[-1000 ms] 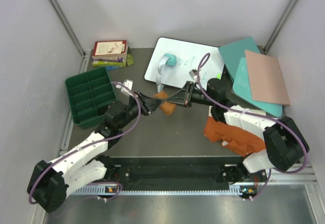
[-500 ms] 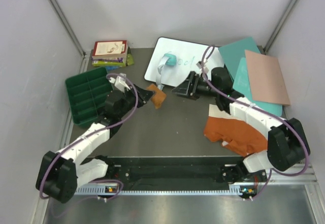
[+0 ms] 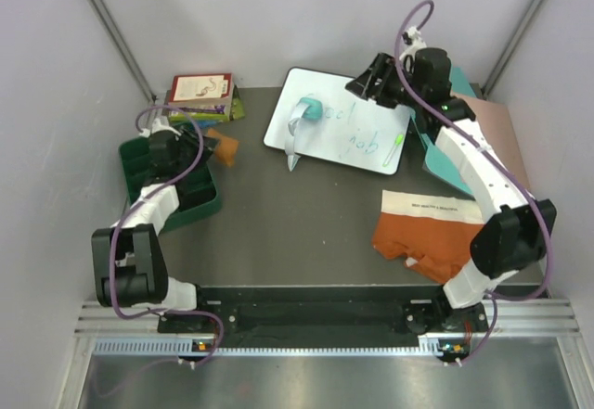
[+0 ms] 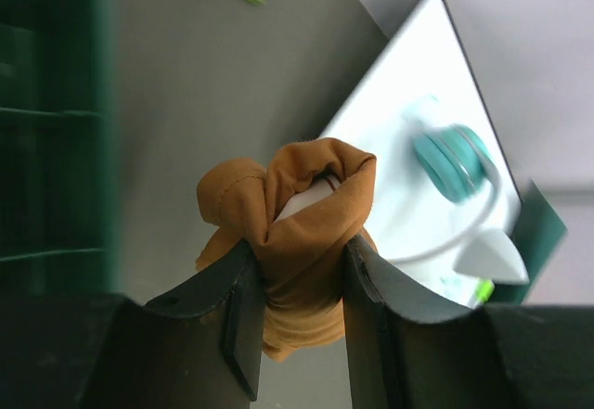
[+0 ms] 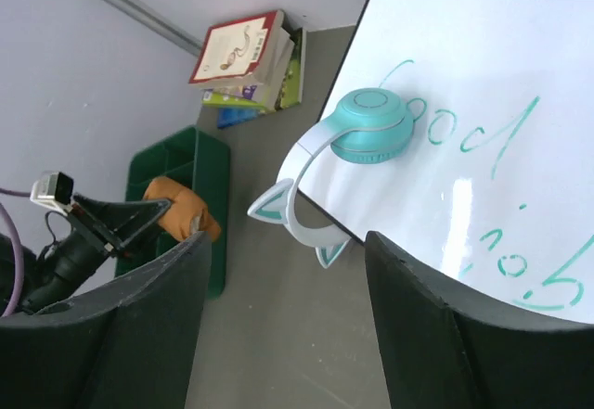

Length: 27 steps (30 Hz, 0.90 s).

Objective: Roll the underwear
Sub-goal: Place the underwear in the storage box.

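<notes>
Left gripper (image 4: 299,259) pinches the bundled mustard-tan brief (image 4: 302,182); I read it at 10 o'clock, by the green tray (image 3: 133,170). Right gripper (image 3: 365,77) is spread above the whiteboard (image 3: 325,140), 1 o'clock. Rust-orange brief (image 3: 422,237) lies at 4 o'clock.

My right hand (image 5: 288,242) hangs above the worktop (image 5: 269,353), its two dark fingers spread wide with nothing between them. Below lies a whiteboard (image 5: 483,66) with teal writing. Teal headphones (image 5: 371,126) with cat ears rest partly on its corner and partly on the worktop. A stack of books (image 5: 246,57) sits by the wall, near a green tray (image 5: 209,163). At the tray's edge my left hand (image 5: 162,216) grips a bundle of tan underwear (image 5: 178,203).
</notes>
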{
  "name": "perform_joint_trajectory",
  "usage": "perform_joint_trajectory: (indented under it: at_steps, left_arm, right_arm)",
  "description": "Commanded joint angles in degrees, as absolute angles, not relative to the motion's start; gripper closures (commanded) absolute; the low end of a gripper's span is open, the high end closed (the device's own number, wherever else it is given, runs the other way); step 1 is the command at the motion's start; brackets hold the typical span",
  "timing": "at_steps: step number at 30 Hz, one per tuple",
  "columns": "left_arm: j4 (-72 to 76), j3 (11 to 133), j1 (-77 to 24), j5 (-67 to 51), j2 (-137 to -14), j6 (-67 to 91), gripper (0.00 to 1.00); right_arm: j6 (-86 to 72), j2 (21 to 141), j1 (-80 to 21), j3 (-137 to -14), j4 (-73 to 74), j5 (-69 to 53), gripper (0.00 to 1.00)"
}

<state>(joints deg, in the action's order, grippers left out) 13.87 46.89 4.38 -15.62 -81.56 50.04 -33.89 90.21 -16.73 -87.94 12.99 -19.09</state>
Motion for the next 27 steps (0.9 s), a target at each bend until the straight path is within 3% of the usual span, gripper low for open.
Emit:
perform_joint_trajectory:
  at_steps: [1, 13, 27]
  left_arm:
    - [13.36, 47.9, 6.94, -10.74, -81.39, 46.24, 1.0]
    - [8.88, 40.26, 8.35, 4.21, -74.45, 48.95, 1.0]
    - [5.37, 34.36, 8.79, 11.86, -71.98, 55.36, 1.0]
  right_arm:
    - [-29.27, 95.79, -16.79, -97.98, 24.95, -18.01, 0.34]
    - [-30.41, 109.42, -16.79, -120.48, 39.46, -28.2, 0.34]
    - [-32.78, 113.03, -16.79, -127.18, 40.43, -33.57, 0.34]
